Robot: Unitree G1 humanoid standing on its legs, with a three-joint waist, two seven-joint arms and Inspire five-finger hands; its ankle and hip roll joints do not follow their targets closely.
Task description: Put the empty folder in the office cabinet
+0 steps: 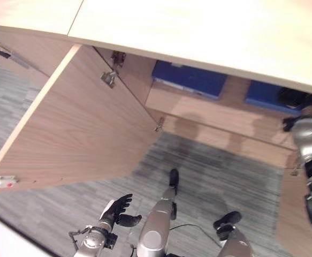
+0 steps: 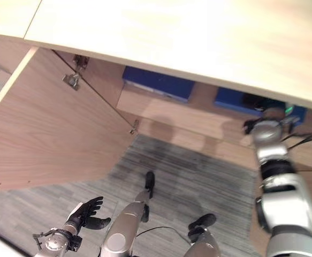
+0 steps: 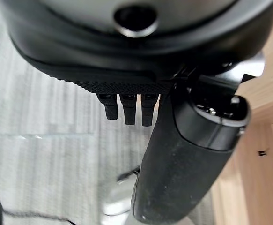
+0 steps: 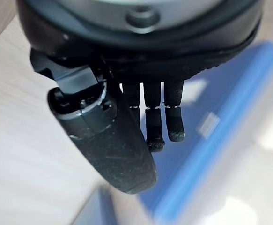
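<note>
The office cabinet (image 1: 209,110) stands open, and two blue folders lie on its shelf. One folder (image 1: 190,79) is toward the left. The other folder (image 1: 263,93) lies at the right, and my right hand (image 2: 255,100) reaches in just over its near end. In the right wrist view this hand (image 4: 127,154) hangs above the blue folder (image 4: 220,122) with fingers (image 4: 176,122) curled nearly shut toward the thumb, gripping nothing. My left hand (image 1: 118,210) hovers low over the carpet, open and holding nothing.
The left cabinet door (image 1: 75,123) swings far out over the grey carpet (image 1: 220,182), with a small white and red tag (image 1: 3,182) at its corner. A pale cabinet top (image 1: 198,27) overhangs the shelf. Another wooden door panel (image 1: 297,214) stands at the right.
</note>
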